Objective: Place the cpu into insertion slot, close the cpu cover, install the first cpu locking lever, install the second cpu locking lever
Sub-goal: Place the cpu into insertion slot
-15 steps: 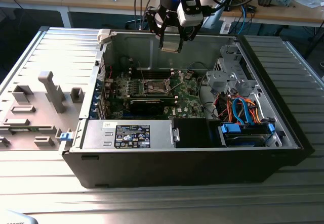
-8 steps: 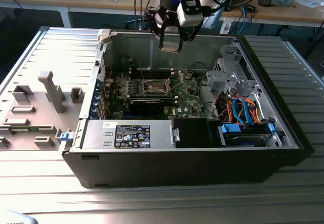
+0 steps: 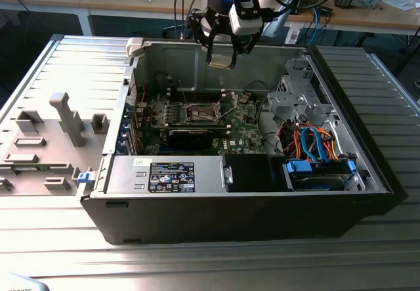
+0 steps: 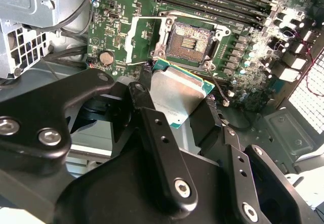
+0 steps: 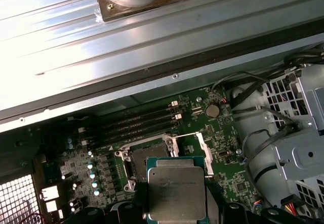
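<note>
- Gripper (image 3: pixel 221 60) of black metal links is pinching the cpu (image 3: pixel 222 62), a small flat square chip with a silvery-tan metal top, by two opposite edges; in both wrist views a finger (image 4: pixel 152 118) sits tight against each side of the chip (image 5: pixel 176 193)
- Held chip hangs in the air, well above the green motherboard (image 3: pixel 244 124) and about level with the top rim of the open black computer case (image 3: pixel 197 220), which lies on the ribbed grey metal bench (image 3: pixel 197 265)
- Step in hand, as I judge it, is the first one: carrying the cpu (image 4: pixel 177 95) to the insertion slot (image 4: pixel 191 42), the small dark square socket with a metal rim in the middle of the board
- Socket (image 5: pixel 144 158) lies bare, and the cpu cover (image 4: pixel 129 38), a thin silver metal frame with an open window, is swung up beside it (image 5: pixel 204 150), so nothing has been closed yet
- Seating the chip calls, I think, for centring it over the socket (image 3: pixel 200 112), keeping it level, and a straight, gentle descent, since a skewed drop could harm the contacts
- Metal top faces up toward the wrist and the green underside faces the board
- Being near square, the chip has no marked long axis; in the first wrist view its edges run roughly parallel to the socket's
</note>
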`<state>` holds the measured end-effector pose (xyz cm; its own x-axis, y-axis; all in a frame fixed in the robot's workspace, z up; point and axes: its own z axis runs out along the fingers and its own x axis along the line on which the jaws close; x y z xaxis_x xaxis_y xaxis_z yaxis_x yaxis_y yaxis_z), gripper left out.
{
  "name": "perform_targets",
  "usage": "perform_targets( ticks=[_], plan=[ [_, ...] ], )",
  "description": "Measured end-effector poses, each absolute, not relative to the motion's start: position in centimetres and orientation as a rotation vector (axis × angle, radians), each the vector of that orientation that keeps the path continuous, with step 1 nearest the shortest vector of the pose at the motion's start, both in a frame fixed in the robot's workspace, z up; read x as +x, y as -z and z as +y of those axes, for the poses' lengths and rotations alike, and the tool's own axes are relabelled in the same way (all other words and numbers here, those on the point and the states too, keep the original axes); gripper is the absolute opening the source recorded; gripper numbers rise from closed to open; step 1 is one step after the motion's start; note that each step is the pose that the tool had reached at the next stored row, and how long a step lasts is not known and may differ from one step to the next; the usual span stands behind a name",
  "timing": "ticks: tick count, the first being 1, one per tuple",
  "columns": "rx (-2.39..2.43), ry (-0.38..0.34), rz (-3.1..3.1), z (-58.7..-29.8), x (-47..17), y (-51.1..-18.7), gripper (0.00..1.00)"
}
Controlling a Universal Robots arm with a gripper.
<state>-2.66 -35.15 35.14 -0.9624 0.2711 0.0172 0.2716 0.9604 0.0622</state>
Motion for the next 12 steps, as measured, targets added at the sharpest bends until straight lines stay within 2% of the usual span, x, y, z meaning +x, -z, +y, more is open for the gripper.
perform_targets(
  ticks=[12],
  plan=[
    [-0.454, 0.1, -3.099, -35.15, -2.66, -35.02, 0.55]
  ],
)
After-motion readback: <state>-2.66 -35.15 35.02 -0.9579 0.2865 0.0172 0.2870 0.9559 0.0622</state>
